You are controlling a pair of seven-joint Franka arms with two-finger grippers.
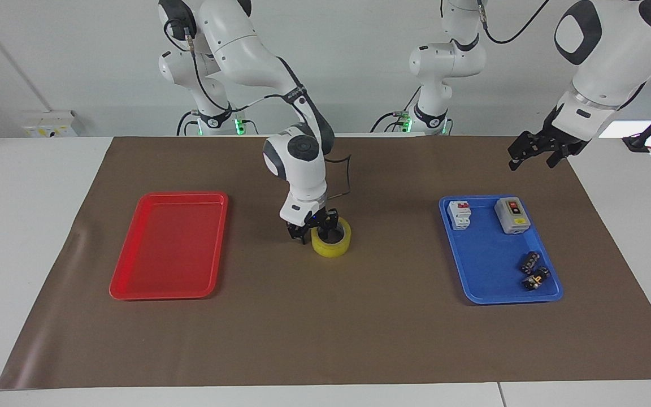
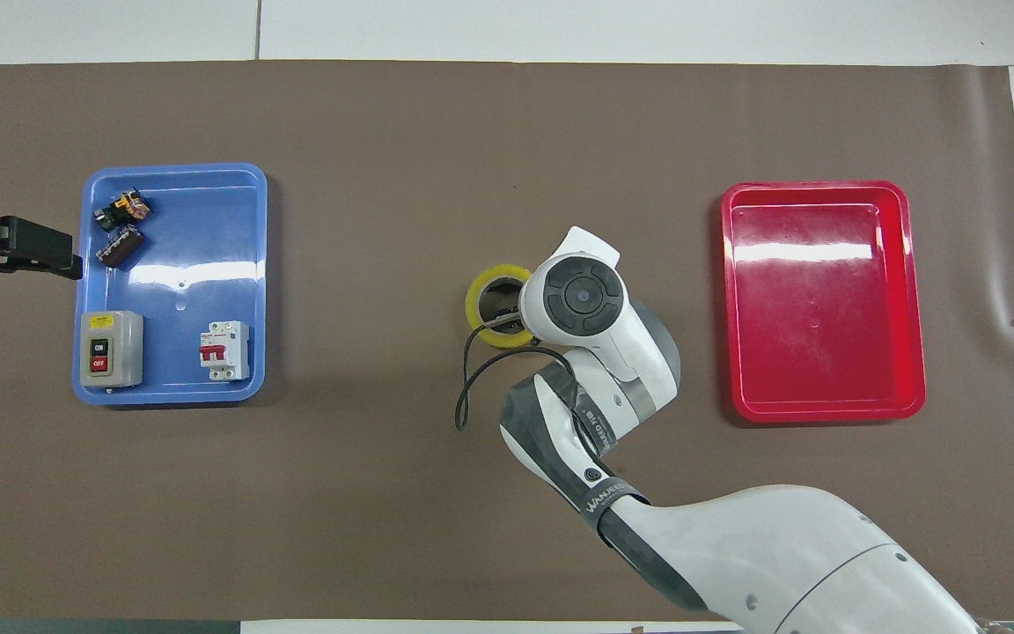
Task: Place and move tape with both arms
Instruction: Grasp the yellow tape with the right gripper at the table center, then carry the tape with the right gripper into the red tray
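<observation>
Two trays bracket the work. On the brown mat (image 1: 325, 328) the red tray (image 1: 170, 243) lies empty at the right arm's end, and everything else sits toward the left arm's end from it.

About midway between the two trays, the tape (image 1: 334, 247) lies flat on the mat, core upward. The right gripper (image 1: 313, 230) is down at the roll, on the rim that faces the red tray. Whether it has clamped the roll's wall or only surrounds it, I cannot tell.

Well apart from the red tray, the blue tray (image 1: 489, 254) holds switches and small parts. The left gripper (image 1: 534, 154) waits in the air beside that tray, released and empty.

The risk sits at the roll. The grip appears to take only one wall — thin, smooth and curved — so a lift could tilt the tape or let it slide out. If the bite is shallow or off-centre, the roll may swing, drop on edge and roll across the mat. A skewed hold would also make the set-down in the red tray uneven, perhaps catching its rim.
</observation>
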